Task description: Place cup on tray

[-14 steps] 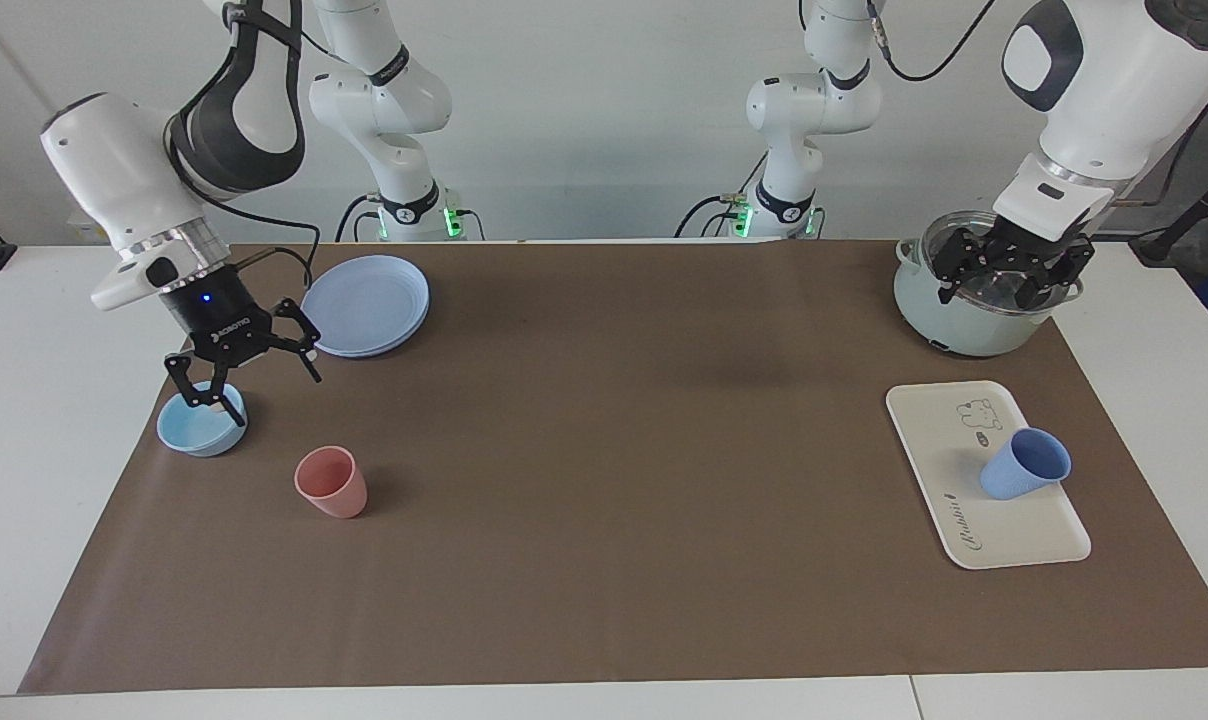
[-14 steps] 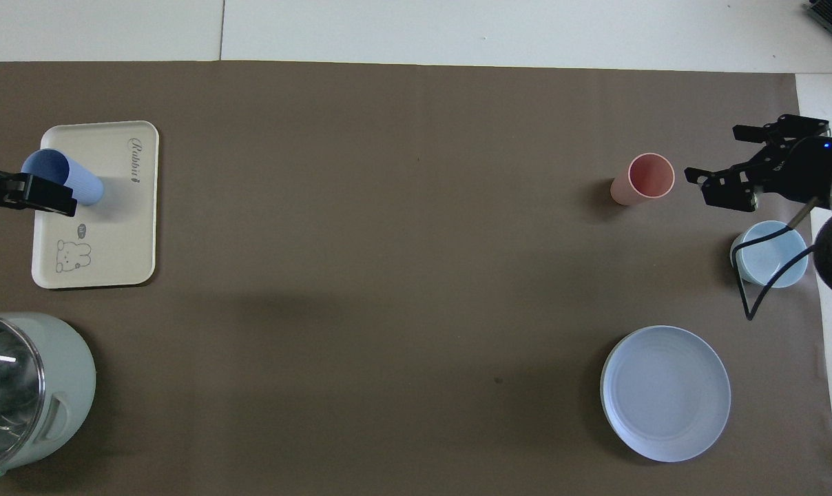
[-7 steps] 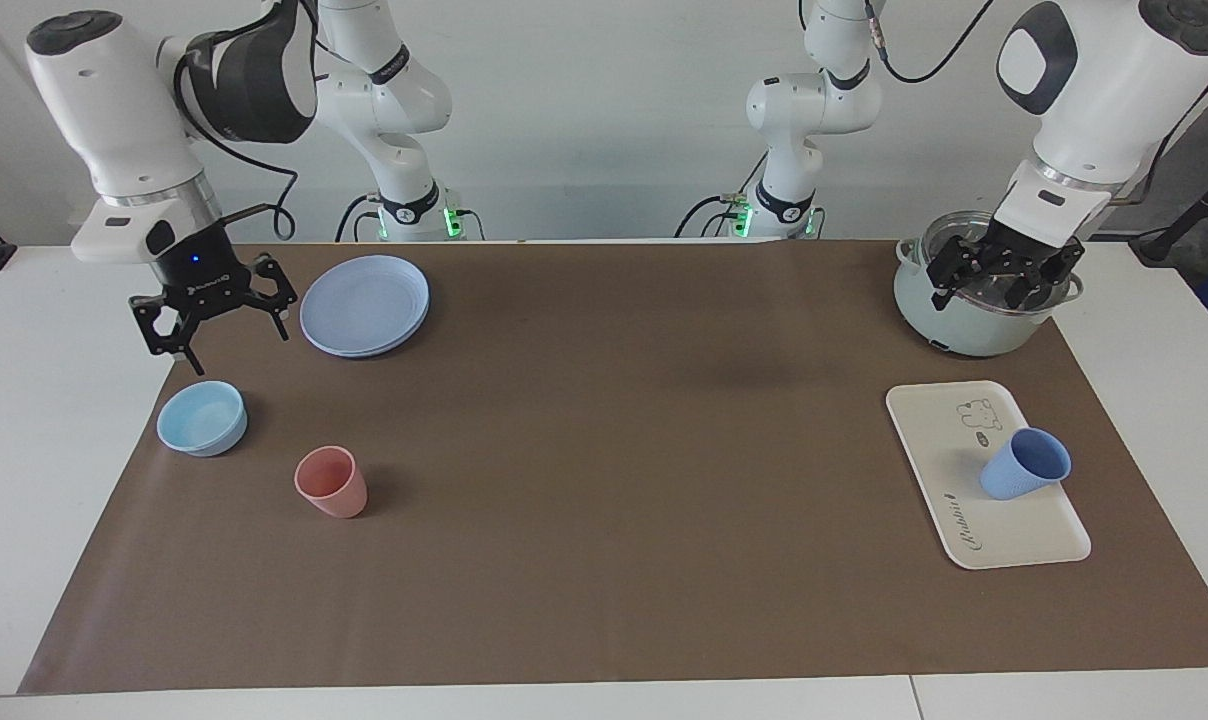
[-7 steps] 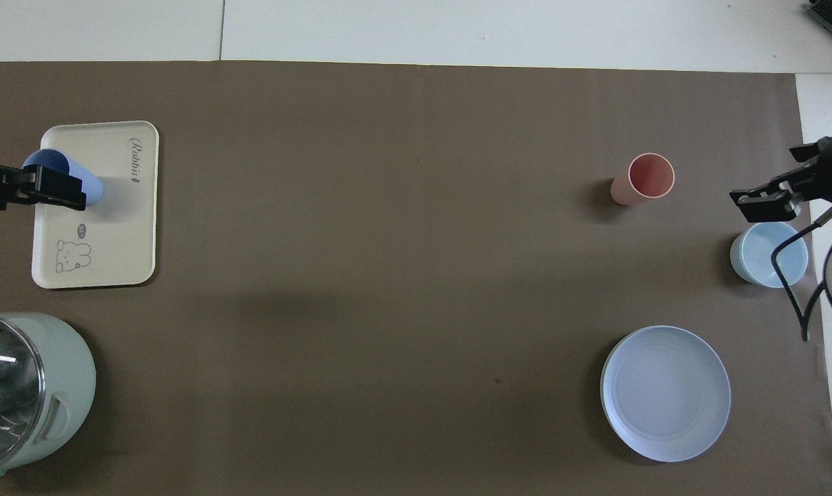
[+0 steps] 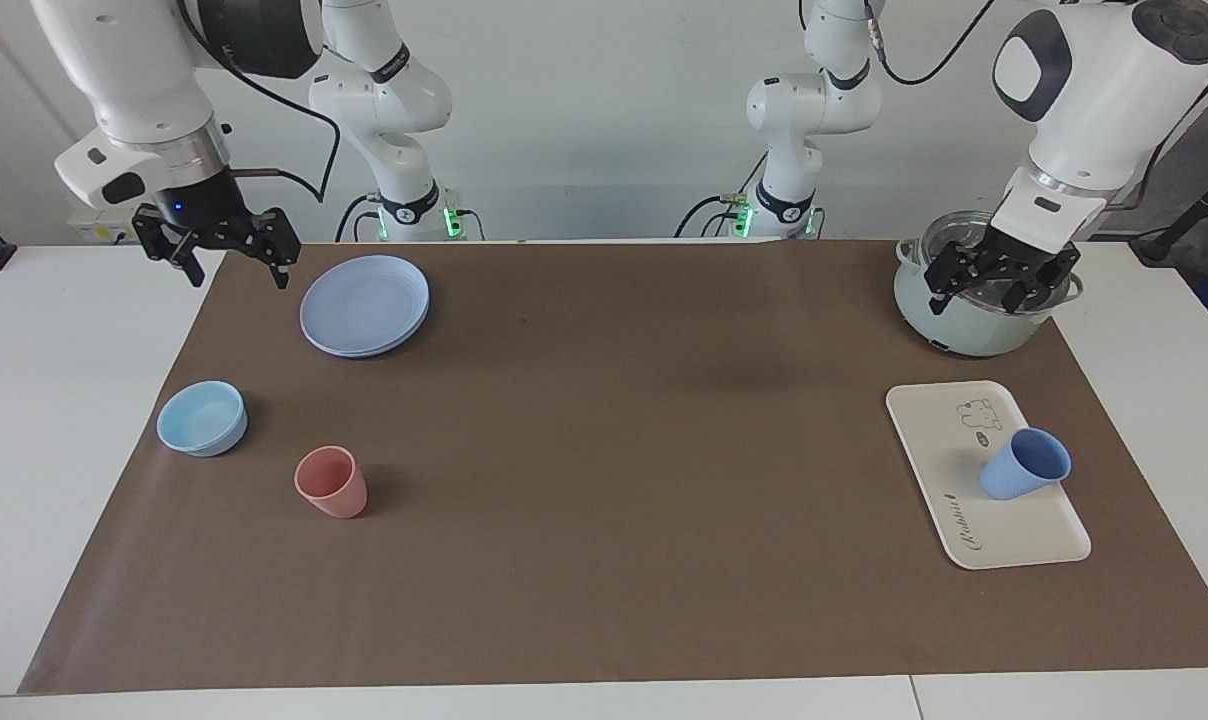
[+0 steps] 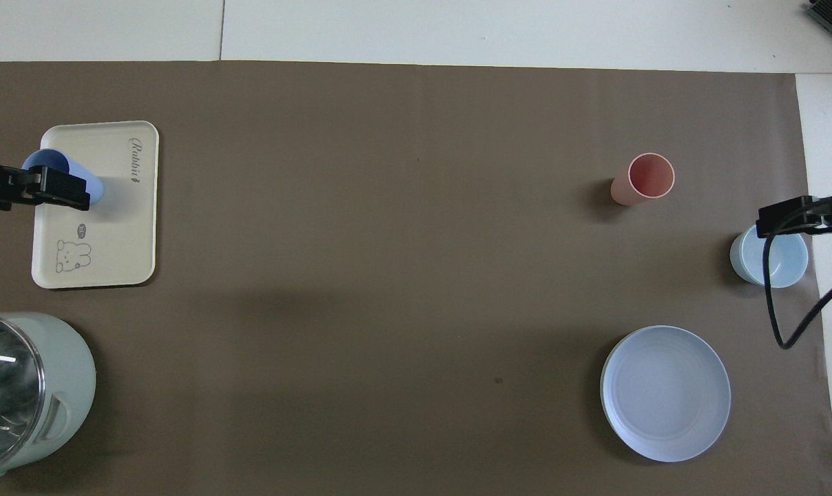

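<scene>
The periwinkle-blue cup (image 5: 1024, 466) stands on the cream-white tray (image 5: 1004, 535) at the left arm's end of the table, apart from both grippers. In the overhead view the cup (image 6: 47, 160) is partly covered by a raised finger (image 6: 58, 193) of my left gripper, with the tray (image 6: 113, 227) under it. My left gripper (image 5: 1001, 285) is open and empty, up over the tray. My right gripper (image 5: 234, 262) is open and empty, up over the mat's edge by the light blue bowl; one finger (image 6: 795, 217) shows in the overhead view.
A pale green pot (image 5: 964, 325) stands nearer to the robots than the tray. At the right arm's end are a round blue plate (image 5: 366, 305), a light blue bowl (image 5: 202, 418) and a pink cup (image 5: 331, 482).
My right gripper has risen from over the light blue bowl and drawn back toward the robots. My left gripper has stayed still over the tray. The cup has not moved.
</scene>
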Robot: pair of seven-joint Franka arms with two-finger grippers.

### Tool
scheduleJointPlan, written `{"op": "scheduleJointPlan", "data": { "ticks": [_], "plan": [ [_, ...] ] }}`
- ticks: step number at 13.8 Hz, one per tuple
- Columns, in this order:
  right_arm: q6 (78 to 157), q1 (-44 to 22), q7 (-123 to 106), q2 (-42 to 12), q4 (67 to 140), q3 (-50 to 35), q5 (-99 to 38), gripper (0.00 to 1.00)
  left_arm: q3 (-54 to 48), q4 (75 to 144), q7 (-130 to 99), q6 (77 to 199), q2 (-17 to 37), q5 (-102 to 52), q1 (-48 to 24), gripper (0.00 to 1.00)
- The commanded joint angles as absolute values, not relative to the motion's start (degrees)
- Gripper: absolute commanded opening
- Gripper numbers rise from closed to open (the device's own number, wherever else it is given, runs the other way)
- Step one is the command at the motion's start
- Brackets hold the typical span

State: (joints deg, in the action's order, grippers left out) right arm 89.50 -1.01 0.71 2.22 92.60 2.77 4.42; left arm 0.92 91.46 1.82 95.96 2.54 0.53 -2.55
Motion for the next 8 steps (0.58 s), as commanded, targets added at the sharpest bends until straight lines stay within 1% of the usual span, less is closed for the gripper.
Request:
{"op": "scheduleJointPlan", "data": {
  "ticks": [1, 5, 8],
  "plan": [
    [86.7, -0.3, 3.0, 2.6, 92.2, 2.8, 1.9, 1.0, 0.6, 93.1, 1.7, 96.3, 0.9, 0.3, -2.8, 1.0],
    [87.2, -0.1, 2.8, 3.3, 92.7, 2.9, 0.8, 1.0, 0.3, 93.2, 2.9, 95.3, 0.6, 0.4, -3.0, 1.0],
    [85.7, -0.8, -0.1, 3.0, 92.1, 2.3, 2.0, 1.0, 0.4, 93.2, 5.0, 94.4, 0.1, 0.4, -2.8, 1.0]
  ]
}}
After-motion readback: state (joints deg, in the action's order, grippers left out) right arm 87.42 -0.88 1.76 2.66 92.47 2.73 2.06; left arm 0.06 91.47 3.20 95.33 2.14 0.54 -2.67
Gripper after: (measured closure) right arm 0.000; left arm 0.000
